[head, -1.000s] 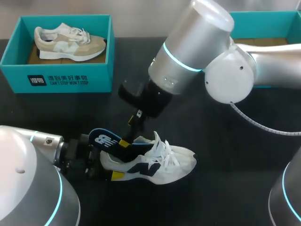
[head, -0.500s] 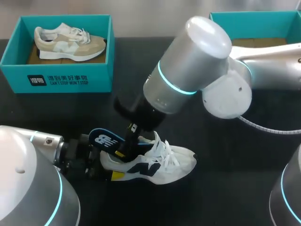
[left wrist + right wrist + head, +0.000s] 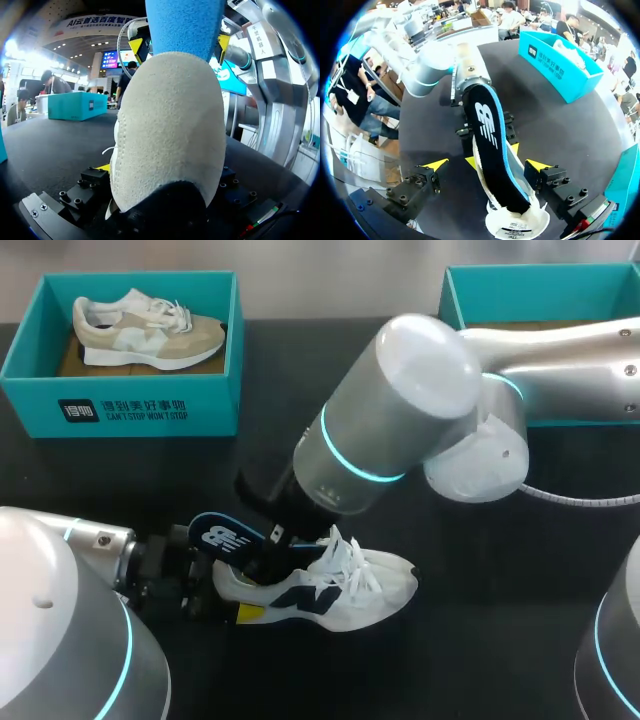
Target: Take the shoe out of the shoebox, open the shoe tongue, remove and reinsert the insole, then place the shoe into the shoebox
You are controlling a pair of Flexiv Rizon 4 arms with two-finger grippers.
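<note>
A white shoe (image 3: 350,590) with a navy logo stands on the black table (image 3: 480,570). Its dark, blue-edged insole (image 3: 215,537) sticks up out of the heel. My left gripper (image 3: 240,592) holds the heel from both sides; in the left wrist view the heel (image 3: 170,130) fills the space between its fingers and the blue insole (image 3: 185,25) rises above. My right gripper (image 3: 487,165) hangs over the shoe (image 3: 517,225), open, its yellow tips wide on either side of the insole (image 3: 492,150) without touching it. The right arm comes in over the shoe to the heel (image 3: 262,556).
A teal shoebox (image 3: 120,405) at the back left holds a beige shoe (image 3: 145,330). A second teal shoebox (image 3: 560,285) stands at the back right, partly hidden behind my right arm (image 3: 400,430).
My right arm has swung lower and to the left, bringing its open gripper down around the standing insole. The shoe, insole and left gripper have not moved.
</note>
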